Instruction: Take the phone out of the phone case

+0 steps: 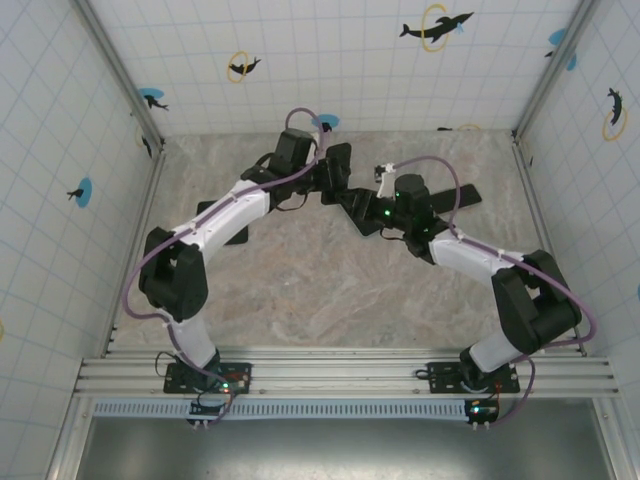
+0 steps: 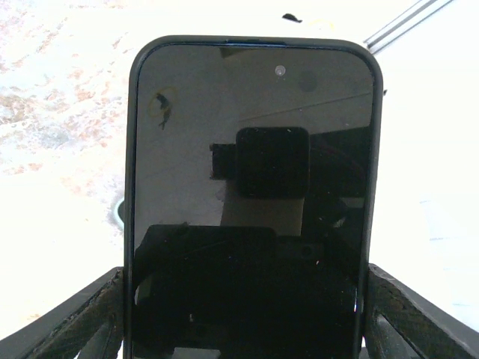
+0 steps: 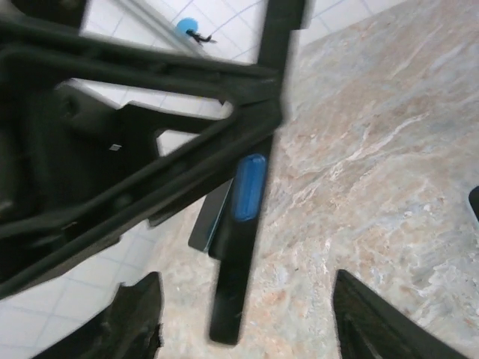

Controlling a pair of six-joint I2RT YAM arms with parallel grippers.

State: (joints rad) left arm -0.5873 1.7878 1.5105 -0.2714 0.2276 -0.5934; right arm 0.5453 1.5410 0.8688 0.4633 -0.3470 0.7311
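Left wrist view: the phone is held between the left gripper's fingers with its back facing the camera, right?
No. The phone is between the left gripper's fingers, but its dark glass screen faces the camera, as the left wrist view shows.

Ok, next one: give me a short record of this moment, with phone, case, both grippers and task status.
phone: screen dark, facing the left wrist camera
case: dark rim around the phone's edges, on
left gripper: shut on phone, a finger at each side
right gripper: open, fingers either side of the phone's edge, gaps visible
status: phone not yet out of case
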